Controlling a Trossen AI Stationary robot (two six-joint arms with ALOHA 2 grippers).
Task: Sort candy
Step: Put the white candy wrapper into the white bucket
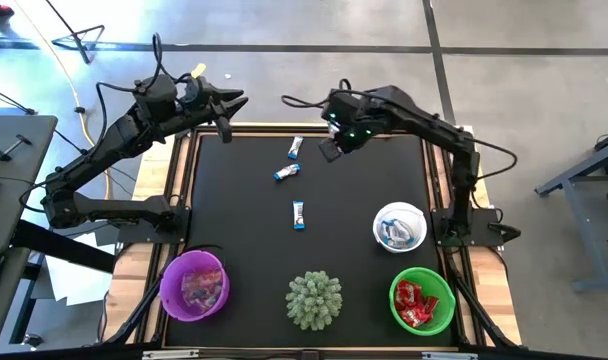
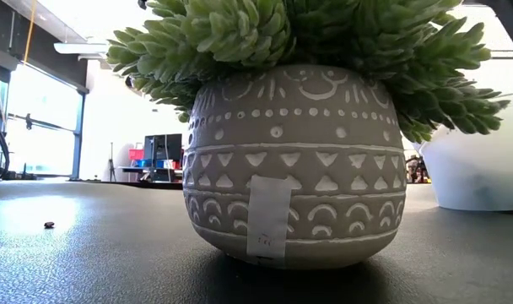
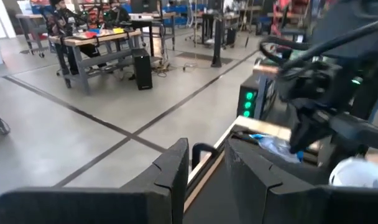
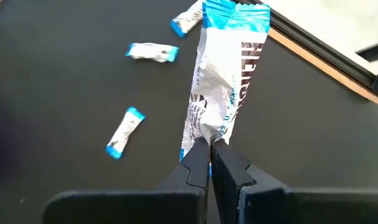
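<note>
Worktop [image 1: 244, 250], black-matted and wood-edged, is seen from above with the arms reaching in from its left and right sides. Along the near edge stand the containers, presumably one per candy kind so that each drop-off is unambiguous.

Potted succulent [image 1: 314, 299] sits between the bowls at the near edge (no part of the sort, and it blocks the middle of the low view).

Purple bowl [image 1: 194, 284], at the near left corner, holds a small heap of pinkish-grey wrapped sweets. Green bowl [image 1: 422, 300], at the near right corner, holds red ones. White bowl [image 1: 399, 226], just behind the green one, holds blue-and-white ones.

Left claw [image 1: 222, 110] is parked above the far left edge of the worktop, its fingers slightly apart and holding nothing; it is judged to be waiting clear of the working arm.

Right claw [image 4: 209, 155] is raised over the far middle of the mat and is clamped on the end of a blue-and-white candy [image 4: 223, 81], which hangs from the tips by one crimped end. By colour, the white bowl is judged to be its destination.

Three loose candies are left on the mat, all blue-and-white: one [image 1: 296, 147] and another [image 1: 287, 172] close together near the right claw, a third [image 1: 299, 214] nearer the centre.
</note>
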